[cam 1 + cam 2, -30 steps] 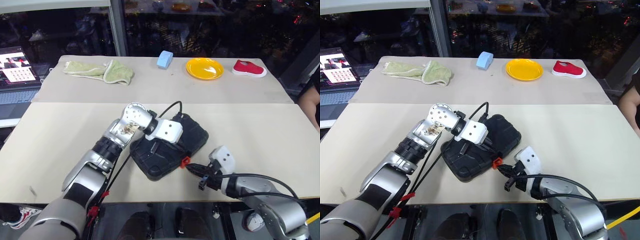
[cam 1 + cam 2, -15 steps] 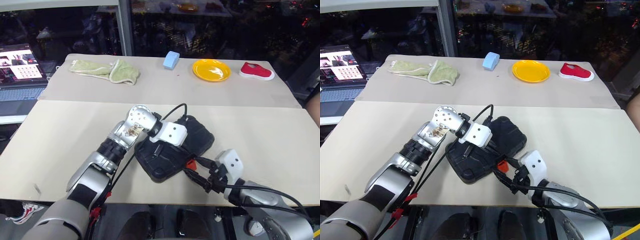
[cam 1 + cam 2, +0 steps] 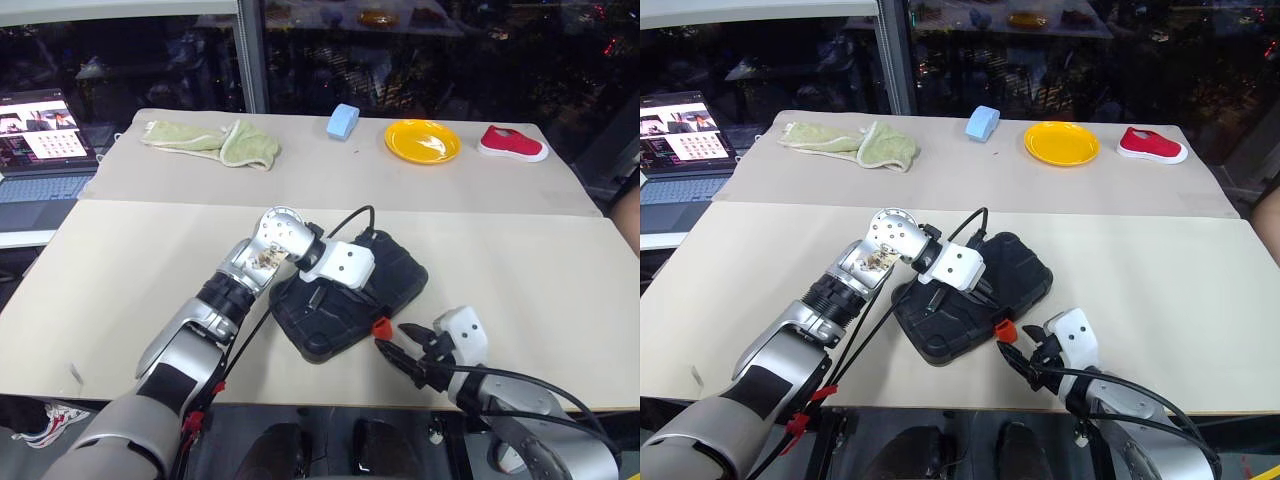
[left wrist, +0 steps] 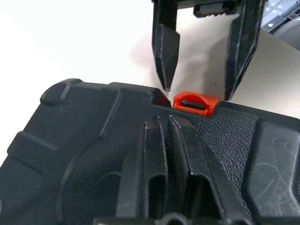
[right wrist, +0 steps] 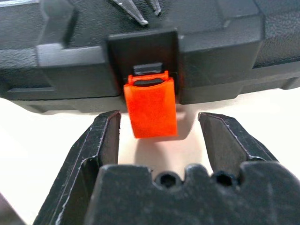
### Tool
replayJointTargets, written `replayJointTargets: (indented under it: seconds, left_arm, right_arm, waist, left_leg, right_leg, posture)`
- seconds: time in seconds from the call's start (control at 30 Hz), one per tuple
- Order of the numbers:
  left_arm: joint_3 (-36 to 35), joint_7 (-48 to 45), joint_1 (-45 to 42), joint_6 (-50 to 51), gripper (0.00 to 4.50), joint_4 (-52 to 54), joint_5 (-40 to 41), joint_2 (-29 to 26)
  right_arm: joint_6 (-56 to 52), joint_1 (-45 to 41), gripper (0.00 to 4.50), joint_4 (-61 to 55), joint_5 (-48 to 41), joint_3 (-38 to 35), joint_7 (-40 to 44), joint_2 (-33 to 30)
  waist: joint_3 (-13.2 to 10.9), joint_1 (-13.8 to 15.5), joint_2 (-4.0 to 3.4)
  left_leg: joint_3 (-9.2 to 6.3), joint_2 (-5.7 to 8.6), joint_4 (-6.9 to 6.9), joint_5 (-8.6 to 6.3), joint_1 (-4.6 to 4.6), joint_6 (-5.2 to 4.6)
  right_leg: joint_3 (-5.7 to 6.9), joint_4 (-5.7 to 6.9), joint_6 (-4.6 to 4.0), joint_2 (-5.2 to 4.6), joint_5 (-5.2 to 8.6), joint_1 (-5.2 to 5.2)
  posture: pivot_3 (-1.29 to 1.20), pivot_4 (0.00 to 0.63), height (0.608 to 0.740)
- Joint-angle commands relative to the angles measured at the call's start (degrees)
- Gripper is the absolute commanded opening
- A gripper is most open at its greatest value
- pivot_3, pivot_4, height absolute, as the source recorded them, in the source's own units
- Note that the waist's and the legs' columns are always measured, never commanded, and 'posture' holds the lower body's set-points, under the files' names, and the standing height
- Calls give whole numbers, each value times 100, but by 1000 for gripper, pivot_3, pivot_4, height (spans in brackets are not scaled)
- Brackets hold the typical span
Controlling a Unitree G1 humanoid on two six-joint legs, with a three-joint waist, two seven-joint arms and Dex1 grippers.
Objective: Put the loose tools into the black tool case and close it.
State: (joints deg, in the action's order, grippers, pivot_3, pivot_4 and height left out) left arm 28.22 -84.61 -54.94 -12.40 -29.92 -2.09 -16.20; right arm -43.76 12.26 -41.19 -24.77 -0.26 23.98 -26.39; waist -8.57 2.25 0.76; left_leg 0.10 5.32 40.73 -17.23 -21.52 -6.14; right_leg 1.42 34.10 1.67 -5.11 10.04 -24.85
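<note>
In the left eye view, the black tool case [image 3: 350, 295] was seen lying shut near the front edge of the table [image 3: 130, 260], about midway along that edge, with its orange latch [image 3: 381, 326] facing the front. The left claw [image 3: 318, 291] was laid on the case's lid, its fingers drawn together and nothing held between them. The right claw [image 3: 404, 347] was placed just in front of the latch, its fingers spread and empty. Along the far edge of the table a green cloth [image 3: 215, 143], a blue block [image 3: 343, 120], a yellow plate [image 3: 422, 140] and a red shoe [image 3: 512, 144] were set; a laptop [image 3: 42, 150] was seen past the left edge.

In the left wrist view, the ribbed lid and the latch [image 4: 193, 101] were shown, with the right claw's fingers [image 4: 165, 49] parted either side of the latch.

In the right wrist view, the latch [image 5: 151, 108] was seen hanging between the open fingers [image 5: 107, 140], untouched by either.
</note>
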Motion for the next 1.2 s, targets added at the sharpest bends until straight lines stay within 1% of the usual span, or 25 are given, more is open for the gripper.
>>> replayJointTargets:
  seconds: [0.03,0.07,0.1,0.2,0.23,0.47,0.7,1.2]
  left_arm:
    - [376,-102,149,37,390,-284,-409,-58]
    - [375,-104,150,46,390,-272,-408,-60]
    - [371,-103,148,53,390,-268,-407,-62]
    - [360,-101,144,70,390,-260,-405,-68]
    - [358,-99,141,69,390,-267,-407,-69]
    - [354,-94,128,61,390,-289,-410,-71]
    - [360,-86,107,32,390,-333,-416,-49]
    - [367,-41,56,-43,390,-459,-452,-34]
  right_arm:
    - [243,-114,3107,20,44,103,26,42]
    - [273,-115,2597,32,44,118,38,49]
    - [294,-107,2452,11,25,123,54,52]
    - [347,-37,1378,-87,-13,135,97,50]
    - [383,-8,1198,-114,-2,151,125,36]
    - [564,-15,1181,-264,29,101,108,80]
    - [776,-56,1181,-342,264,31,77,9]
    - [1112,239,1181,-535,259,-65,172,24]
  waist:
    - [0,4,0]
    - [0,5,0]
    - [0,5,0]
    - [0,3,0]
    - [0,4,0]
    - [0,6,0]
    - [-1,8,0]
    - [-1,21,0]
  left_leg:
    - [0,0,0,0,0,-1]
    - [0,0,0,0,0,-2]
    - [0,0,0,0,0,-2]
    - [0,0,0,0,0,-3]
    - [0,0,0,-1,0,-2]
    - [0,0,0,0,-1,-2]
    - [0,0,0,1,-3,2]
    - [0,3,1,10,-11,14]
  right_leg:
    - [0,0,0,-1,0,0]
    - [0,0,-5,0,-3,1]
    - [1,0,-8,0,-5,0]
    - [0,0,-13,1,-8,0]
    - [0,0,-13,0,-8,0]
    - [1,0,-16,2,-10,-2]
    - [0,0,-17,2,-10,-5]
    - [0,0,-20,1,-12,-10]
  posture:
    - [0,150,732]
    - [0,150,732]
    - [0,150,732]
    - [0,150,732]
    - [0,150,732]
    - [0,150,732]
    - [0,150,732]
    - [0,150,732]
